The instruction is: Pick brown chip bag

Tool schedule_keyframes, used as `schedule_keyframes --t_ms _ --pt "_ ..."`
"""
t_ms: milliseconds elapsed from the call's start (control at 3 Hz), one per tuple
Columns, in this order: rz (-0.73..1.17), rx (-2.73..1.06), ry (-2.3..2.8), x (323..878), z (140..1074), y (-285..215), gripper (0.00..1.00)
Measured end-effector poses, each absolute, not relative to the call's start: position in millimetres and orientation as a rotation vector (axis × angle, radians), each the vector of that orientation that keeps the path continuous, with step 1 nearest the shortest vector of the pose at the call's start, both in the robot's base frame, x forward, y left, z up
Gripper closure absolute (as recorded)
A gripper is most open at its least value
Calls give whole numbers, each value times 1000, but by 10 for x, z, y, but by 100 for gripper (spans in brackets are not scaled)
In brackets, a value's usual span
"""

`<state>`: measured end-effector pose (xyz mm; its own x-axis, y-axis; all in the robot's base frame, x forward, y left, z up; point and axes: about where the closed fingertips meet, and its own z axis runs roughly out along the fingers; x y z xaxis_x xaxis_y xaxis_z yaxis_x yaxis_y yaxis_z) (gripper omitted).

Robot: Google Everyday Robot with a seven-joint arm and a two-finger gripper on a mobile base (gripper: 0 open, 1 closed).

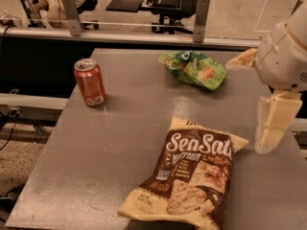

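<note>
The brown chip bag lies flat on the grey table near its front edge, dark front up with white "Sea Salt" lettering and cream edges. My gripper hangs at the right side of the view, just right of and above the bag's top right corner, not touching it. It is open and empty. One cream finger points down beside the bag, and the other points left towards the green bag.
A smaller green snack bag lies at the back of the table. A red soda can stands upright at the back left. Behind the table are a rail with metal posts and office chairs.
</note>
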<state>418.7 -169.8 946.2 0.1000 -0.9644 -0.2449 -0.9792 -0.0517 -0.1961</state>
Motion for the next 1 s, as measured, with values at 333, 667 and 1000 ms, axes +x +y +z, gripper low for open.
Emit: schedule_keyframes --t_ms 333,667,1000 --pt "151 -2242 1768 3974 9196 -1502 0" --pt "210 -2360 1654 3794 8970 -1341 0" --pt "208 -2436 1600 3678 8749 -1239 0"
